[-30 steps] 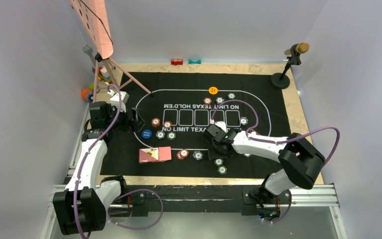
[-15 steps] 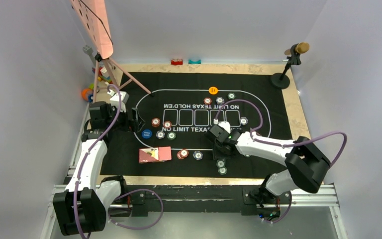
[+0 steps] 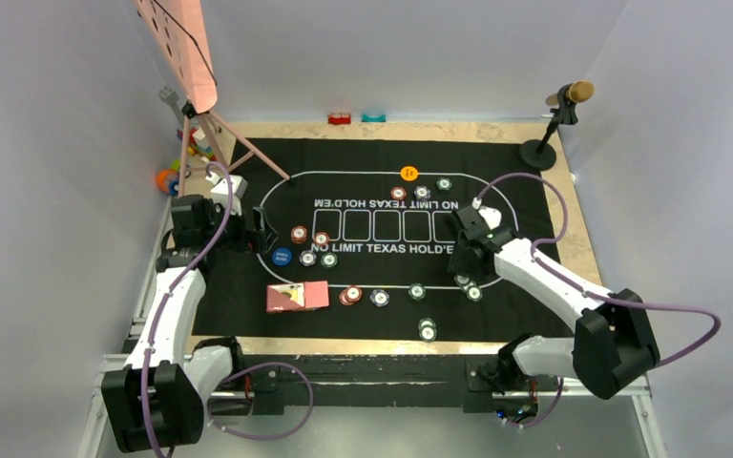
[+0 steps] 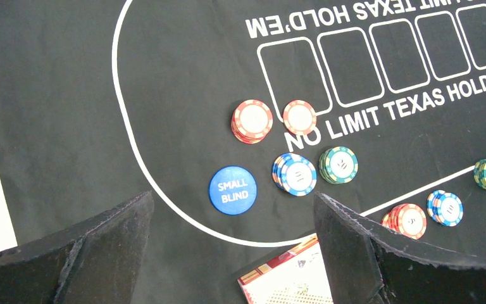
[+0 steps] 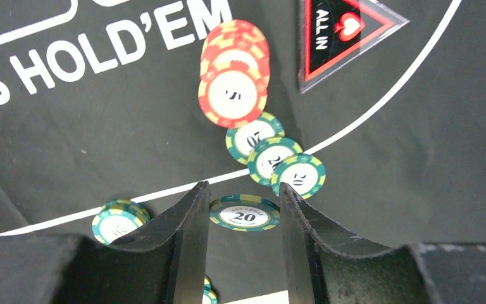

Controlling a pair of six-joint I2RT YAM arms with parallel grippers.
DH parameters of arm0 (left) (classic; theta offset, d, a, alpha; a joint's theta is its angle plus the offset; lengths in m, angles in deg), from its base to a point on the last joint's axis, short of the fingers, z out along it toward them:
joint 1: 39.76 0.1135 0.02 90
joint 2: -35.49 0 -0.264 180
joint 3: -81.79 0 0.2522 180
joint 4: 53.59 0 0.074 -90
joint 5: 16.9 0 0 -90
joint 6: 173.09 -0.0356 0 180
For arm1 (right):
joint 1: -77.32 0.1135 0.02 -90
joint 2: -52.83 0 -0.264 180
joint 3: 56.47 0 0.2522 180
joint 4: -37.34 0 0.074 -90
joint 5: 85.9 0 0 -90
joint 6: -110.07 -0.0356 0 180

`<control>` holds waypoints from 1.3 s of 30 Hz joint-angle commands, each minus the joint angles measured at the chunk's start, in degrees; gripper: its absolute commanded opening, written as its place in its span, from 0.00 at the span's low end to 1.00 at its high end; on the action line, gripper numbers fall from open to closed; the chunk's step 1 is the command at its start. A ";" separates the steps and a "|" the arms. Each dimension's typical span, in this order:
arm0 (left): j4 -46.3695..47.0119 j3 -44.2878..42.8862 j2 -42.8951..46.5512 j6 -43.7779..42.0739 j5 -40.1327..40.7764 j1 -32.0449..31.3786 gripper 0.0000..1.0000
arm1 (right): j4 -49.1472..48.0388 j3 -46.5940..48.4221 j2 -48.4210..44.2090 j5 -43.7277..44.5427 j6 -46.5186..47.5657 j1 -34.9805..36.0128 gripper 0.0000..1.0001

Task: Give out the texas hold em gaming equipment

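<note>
Chips lie about the black mat point(image 3: 525, 196). My right gripper point(image 3: 472, 260) hangs over the mat's right side, shut on a green "20" chip point(image 5: 245, 213), with three more green chips point(image 5: 272, 158) and a red stack point(image 5: 233, 76) just beyond. My left gripper point(image 3: 260, 232) is open and empty at the mat's left, above the blue "SMALL BLIND" button point(image 4: 233, 190). Red point(image 4: 252, 120), blue point(image 4: 295, 174) and green point(image 4: 339, 164) stacks sit beside it. The red-backed cards point(image 3: 296, 297) lie at the near left. The orange button point(image 3: 408, 173) is at the far side.
A black "ALL IN" triangle point(image 5: 342, 31) lies past the red stack. A pink board on a tripod point(image 3: 177, 48) stands at the back left with toys point(image 3: 167, 176) beneath. A small stand point(image 3: 549, 134) is at the back right. Toy blocks point(image 3: 340, 118) lie at the far edge.
My right gripper has moved from the near middle of the mat to its right side, leaving a green chip uncovered near the middle. The left arm has not moved.
</note>
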 commanded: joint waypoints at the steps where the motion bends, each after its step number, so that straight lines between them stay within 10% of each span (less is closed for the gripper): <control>1: 1.06 -0.50 0.81 -0.55 -1.19 0.15 1.00 | 1.05 2.06 -1.90 0.83 0.31 -4.13 0.16; 14: -0.18 -0.37 0.76 -4.00 -4.65 0.13 1.00 | -3.57 -1.58 -2.49 -6.94 2.67 -12.02 0.68; 22: -5.64 -1.30 1.68 -14.52 -13.72 0.11 1.00 | -3.12 1.15 -3.79 -5.45 4.66 -11.88 0.74; 39: -35.38 -4.83 -5.88 -66.82 -24.56 -1.61 1.00 | -15.15 13.58 0.68 -19.79 18.37 0.06 0.78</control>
